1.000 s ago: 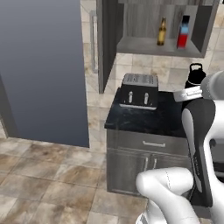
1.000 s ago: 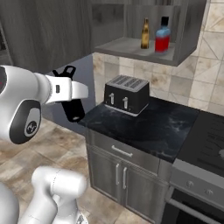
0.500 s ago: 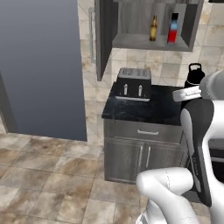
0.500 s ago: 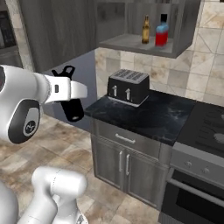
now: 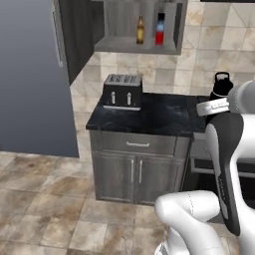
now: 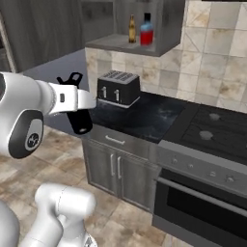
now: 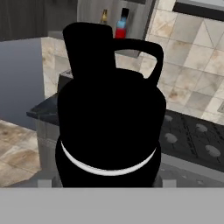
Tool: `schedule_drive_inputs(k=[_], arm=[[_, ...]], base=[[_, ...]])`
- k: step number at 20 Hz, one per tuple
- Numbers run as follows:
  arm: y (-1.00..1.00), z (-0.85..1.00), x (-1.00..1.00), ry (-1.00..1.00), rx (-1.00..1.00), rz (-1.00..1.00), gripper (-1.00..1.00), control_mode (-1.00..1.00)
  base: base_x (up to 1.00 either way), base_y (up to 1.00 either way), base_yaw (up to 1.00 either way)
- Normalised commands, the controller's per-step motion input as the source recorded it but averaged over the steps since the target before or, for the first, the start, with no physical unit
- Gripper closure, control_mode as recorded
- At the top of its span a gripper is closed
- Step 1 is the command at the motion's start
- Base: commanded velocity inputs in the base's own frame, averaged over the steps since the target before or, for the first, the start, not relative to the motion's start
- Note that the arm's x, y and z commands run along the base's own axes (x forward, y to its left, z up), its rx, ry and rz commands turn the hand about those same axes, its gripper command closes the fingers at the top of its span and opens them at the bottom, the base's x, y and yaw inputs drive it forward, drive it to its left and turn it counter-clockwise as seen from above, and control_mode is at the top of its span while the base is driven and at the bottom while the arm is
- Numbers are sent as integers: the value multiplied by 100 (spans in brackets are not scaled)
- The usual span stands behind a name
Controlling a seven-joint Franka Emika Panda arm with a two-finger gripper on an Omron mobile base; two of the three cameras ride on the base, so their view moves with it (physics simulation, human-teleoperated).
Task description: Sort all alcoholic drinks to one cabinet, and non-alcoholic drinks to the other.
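Note:
My gripper (image 6: 77, 103) is shut on the small black bottle (image 6: 81, 121) with a white band, a non-alcoholic drink, held in the air left of the counter. The same bottle (image 7: 109, 118) stands close in front of the hand camera and hides the fingertips. Its cap and loop handle (image 5: 220, 82) rise above my wrist in the left base view. The alcoholic drinks stand side by side on the shelf of the open dark grey wall cabinet (image 5: 139, 47): the amber beer bottle (image 5: 140, 30) (image 6: 131, 29) and the red bottle (image 5: 160, 30) (image 6: 146, 31) with blue shoulders. The cabinet's door (image 5: 74, 35) is swung open.
A dark toaster (image 5: 122, 90) (image 6: 118, 89) sits on the black counter (image 5: 159, 117) under the cabinet. A stove top (image 6: 212, 125) and an oven (image 6: 202, 202) lie to the right. A tall grey panel (image 5: 30, 74) stands at the left. Tiled floor (image 5: 45, 199) lies in front.
Both base views have shifted: counter, toaster and cabinet slid across the picture, and the stove came into sight, so the base has driven. The black bottle stays in my gripper.

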Motion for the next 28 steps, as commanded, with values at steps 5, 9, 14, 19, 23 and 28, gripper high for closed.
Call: schedule_drive_inputs(k=[5, 9, 14, 19, 23, 28], arm=[[0, 0, 0, 0, 0, 0, 100, 100], [0, 0, 0, 0, 0, 0, 100, 100], [0, 0, 0, 0, 0, 0, 100, 100], [0, 0, 0, 0, 0, 0, 100, 100], [0, 0, 0, 0, 0, 0, 100, 100], [0, 0, 0, 0, 0, 0, 100, 100]], base=[[-21, -69, 0], [-16, -65, 0], [-20, -64, -1], [-13, -67, -5], [0, -64, -10], [1, -62, -13]])
